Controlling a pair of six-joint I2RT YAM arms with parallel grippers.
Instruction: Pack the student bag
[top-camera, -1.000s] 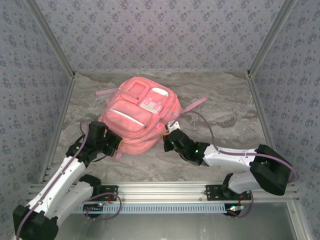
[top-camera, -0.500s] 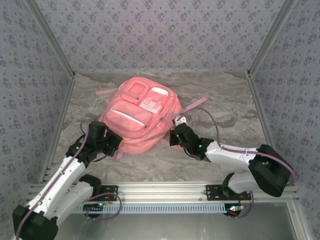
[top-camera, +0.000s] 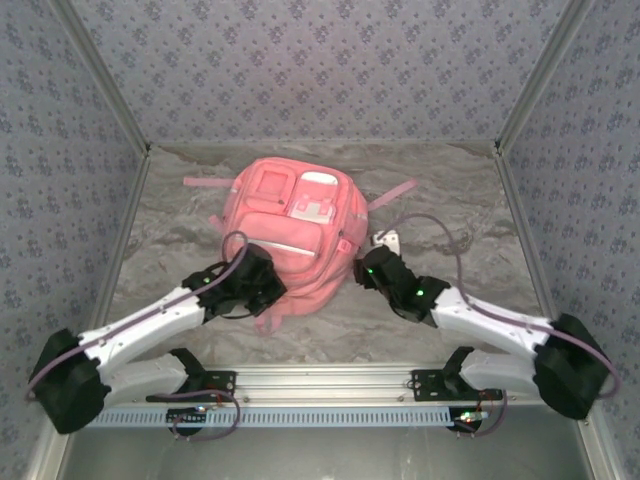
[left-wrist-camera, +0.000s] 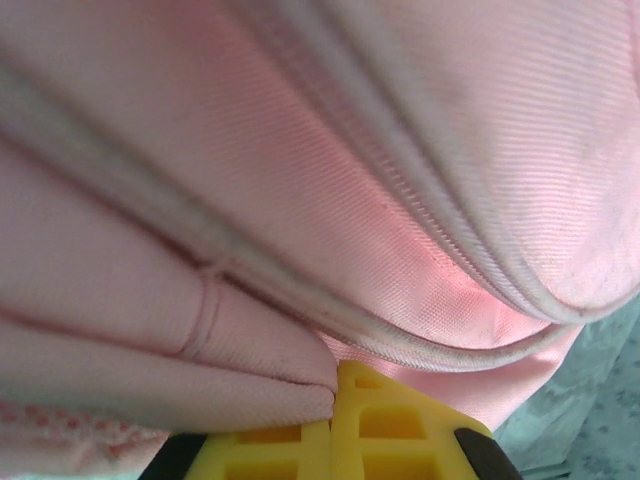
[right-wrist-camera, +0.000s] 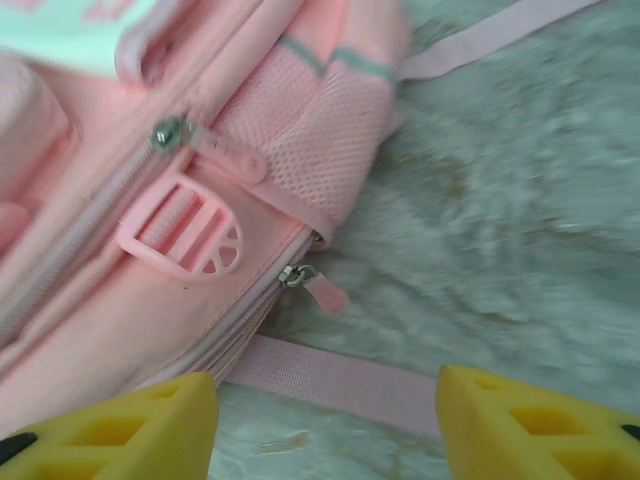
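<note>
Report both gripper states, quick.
Left gripper: shut, pinching a fold of the student bag.
Right gripper: open, holding nothing, beside the bag.

Counting off as it comes in: one bag (top-camera: 295, 235) on one worktop (top-camera: 470, 230). Two arms out front, left arm (top-camera: 150, 330) and right arm (top-camera: 490, 320), so two claws, left claw (top-camera: 265, 283) and right claw (top-camera: 383, 245). The right wrist feed gives me two zip pulls (right-wrist-camera: 225, 155), one up the side and one low near the worktop, plus one buckle (right-wrist-camera: 185, 240) between them. From above I count two long straps (top-camera: 205, 183) poking out from the bag, one each side. One white patch (top-camera: 318, 208) on its front, one white oval (top-camera: 320, 180) above that.
</note>
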